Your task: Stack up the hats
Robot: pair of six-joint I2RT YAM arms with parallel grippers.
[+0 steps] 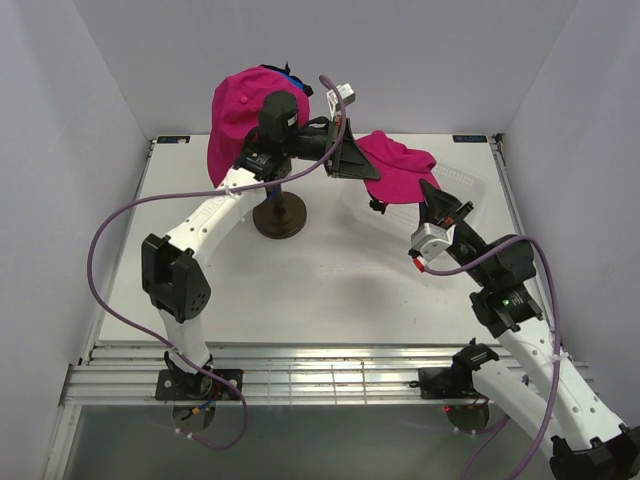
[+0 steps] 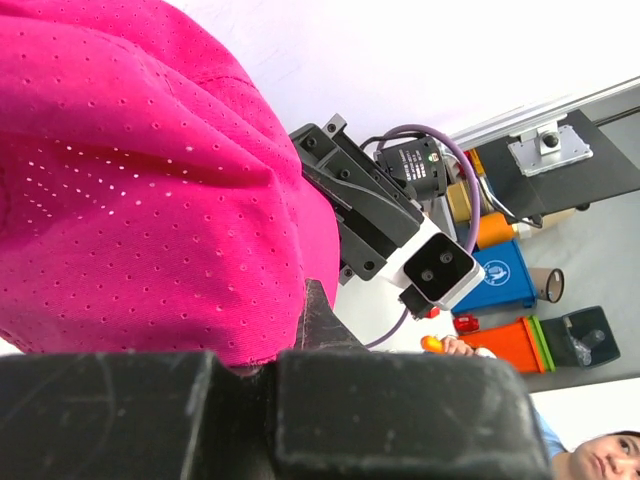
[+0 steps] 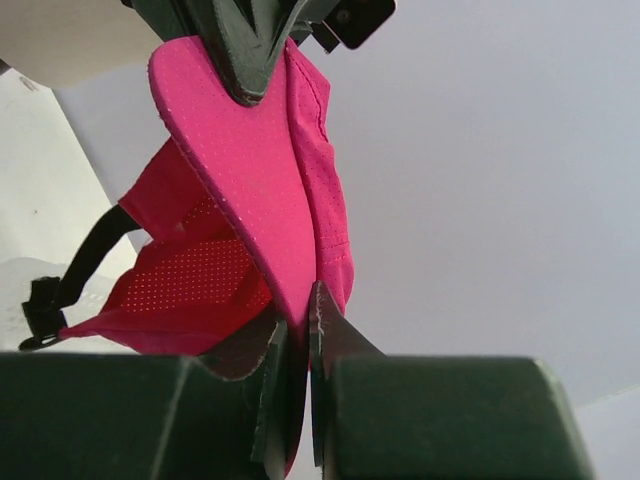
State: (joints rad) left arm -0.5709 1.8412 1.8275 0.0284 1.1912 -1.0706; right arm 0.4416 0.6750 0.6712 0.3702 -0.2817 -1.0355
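Observation:
One magenta hat sits on top of the mannequin head, with a sliver of the blue hat showing under it. The second magenta hat hangs in the air to the right, held between both grippers. My left gripper is shut on its fabric edge; in the left wrist view one fingertip is hidden behind the cloth. My right gripper is shut on its brim; in the right wrist view the left gripper clamps the brim's far end.
The mannequin's dark round stand is on the table left of centre. A white mesh basket lies under and right of the held hat. White walls close in the back and sides.

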